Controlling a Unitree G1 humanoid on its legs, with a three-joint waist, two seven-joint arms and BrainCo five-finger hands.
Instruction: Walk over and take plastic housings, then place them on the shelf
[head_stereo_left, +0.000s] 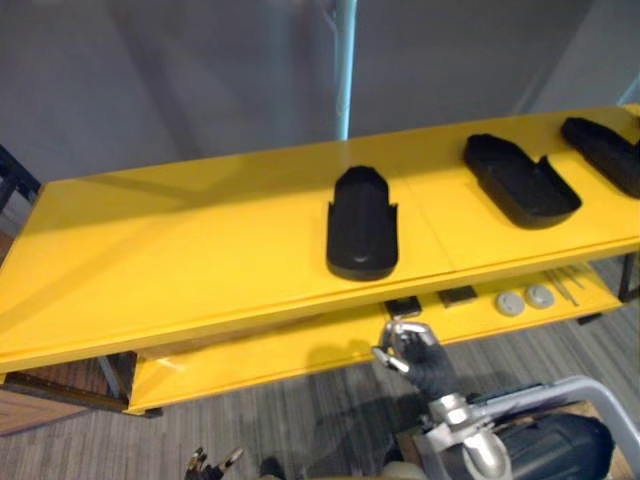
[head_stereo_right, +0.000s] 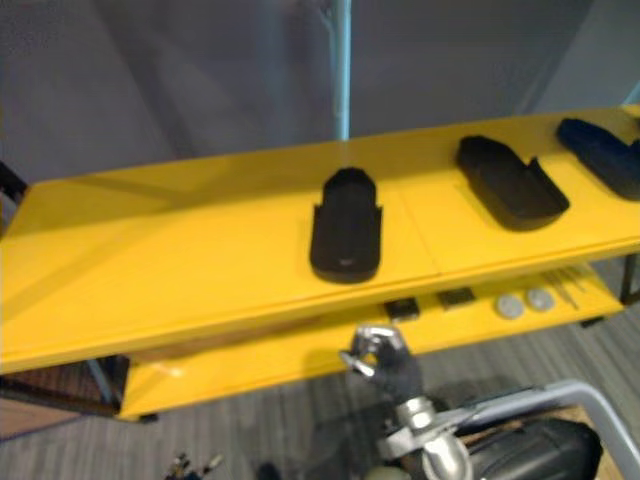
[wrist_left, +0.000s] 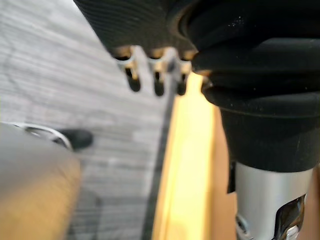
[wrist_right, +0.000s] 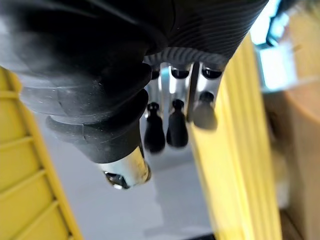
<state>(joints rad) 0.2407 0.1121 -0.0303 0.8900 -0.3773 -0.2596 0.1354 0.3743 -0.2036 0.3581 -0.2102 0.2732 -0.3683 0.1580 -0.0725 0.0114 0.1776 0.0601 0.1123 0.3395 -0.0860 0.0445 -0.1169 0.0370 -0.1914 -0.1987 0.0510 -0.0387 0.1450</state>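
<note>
On the glossy yellow shelf (head_stereo_left: 180, 240) lie three matte black, trough-shaped plastic housings (head_stereo_left: 362, 225). Before its lower tier, the right hand (head_stereo_left: 410, 350) hangs loose-fingered and empty. The left hand (wrist_left: 158, 85) hangs relaxed above ribbed grey floor (wrist_left: 60, 70).

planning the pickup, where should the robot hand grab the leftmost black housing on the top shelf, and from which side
Probably across its long side walls, near its front end. The leftmost housing lies open side up on the top shelf, lengthwise front to back, near end close to the front edge, so come from the front and above; the right robot hand is before that edge.
</note>
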